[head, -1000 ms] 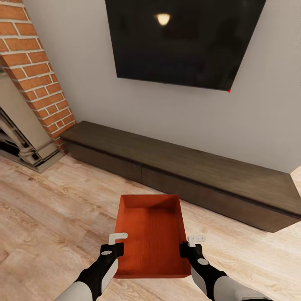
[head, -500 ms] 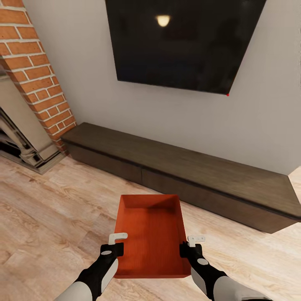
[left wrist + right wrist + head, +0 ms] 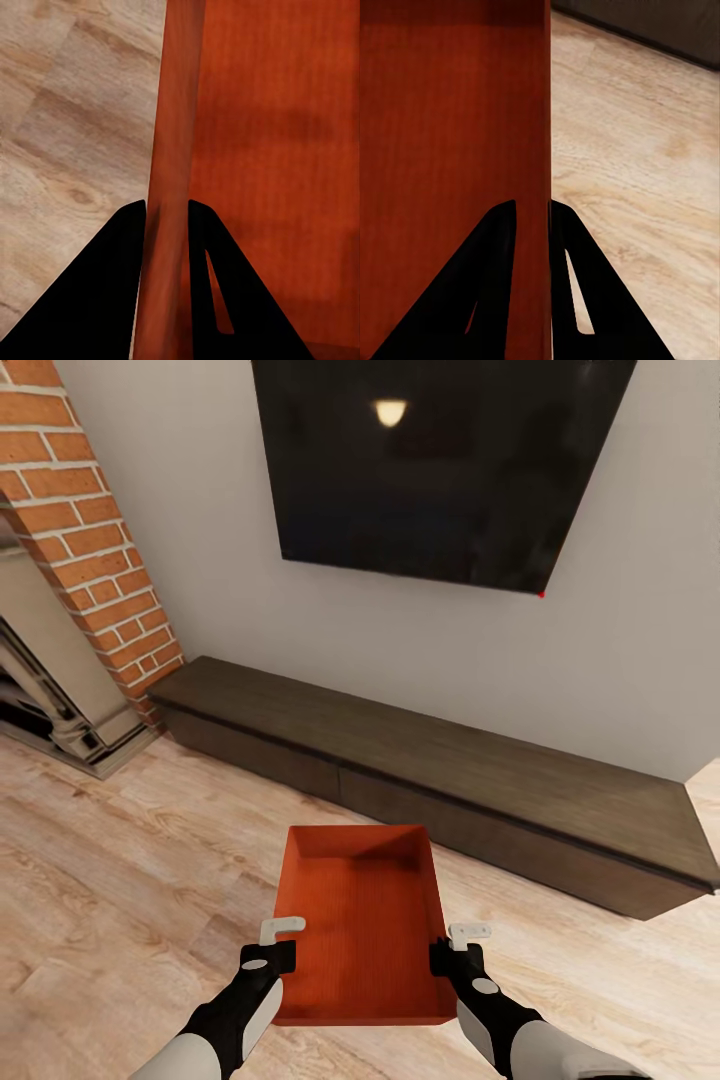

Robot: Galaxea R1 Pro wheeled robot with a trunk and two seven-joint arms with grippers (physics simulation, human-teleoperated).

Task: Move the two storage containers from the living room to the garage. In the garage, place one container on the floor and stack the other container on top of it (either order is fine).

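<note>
Fingers of the left gripper [image 3: 166,225] pinch the left side wall of the storage container [image 3: 364,920]; the right gripper [image 3: 532,221] clamps the opposite wall — the bin hangs between them above the wood plank floor [image 3: 120,860]. Rigid, fine-grained orange-red wood, probably light, though the thin walls may slip — hold them mid-length. Beyond lie a dark low cabinet [image 3: 450,780], brick fireplace [image 3: 90,550] and black TV [image 3: 430,460].
</note>
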